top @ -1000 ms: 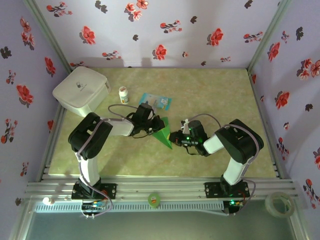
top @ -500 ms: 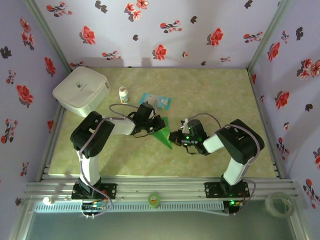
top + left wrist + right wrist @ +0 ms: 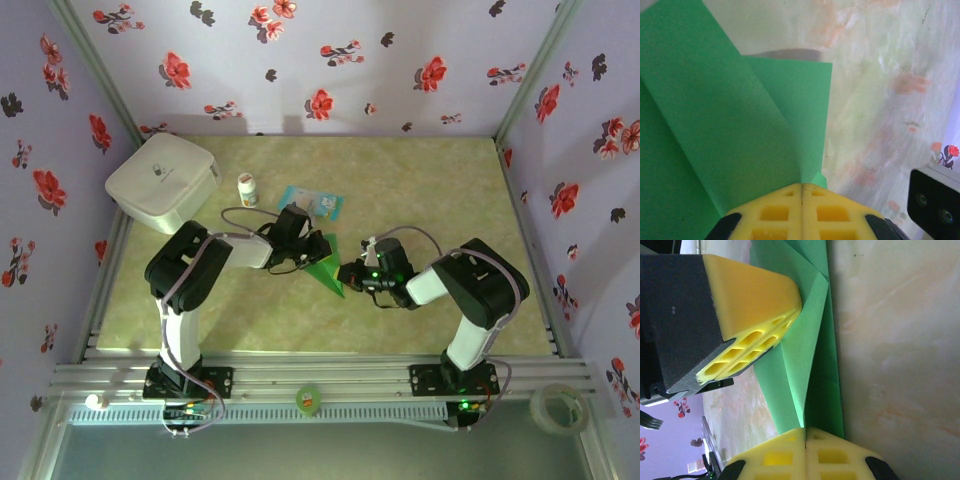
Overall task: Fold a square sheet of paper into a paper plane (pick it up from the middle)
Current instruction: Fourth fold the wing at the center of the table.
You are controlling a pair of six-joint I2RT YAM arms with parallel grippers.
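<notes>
The paper, already creased into a pointed green wedge, sits mid-worktop between the two arms, just in front of the blue-and-white packet. Both sets of jaws are clenched on it. In the left wrist view the yellow pads meet flush, and the folded layers fan out from their seam. In the right wrist view the right pads are also pressed together, pinching a raised flap at its crease. The left pads bite the opposite end of that flap. The lower layers lie along the worktop; I cannot tell whether they rest on it or hover just over it.

The sheet looks very light and thin. It is probably limp where single and firmer along creases and stacked layers. It would likely slide on the smooth worktop, and crumple or tear if the arms pull apart or twist against each other. The safest hold seems to be on a crease or a layered edge, pads flat, with little tension between the two grips.
</notes>
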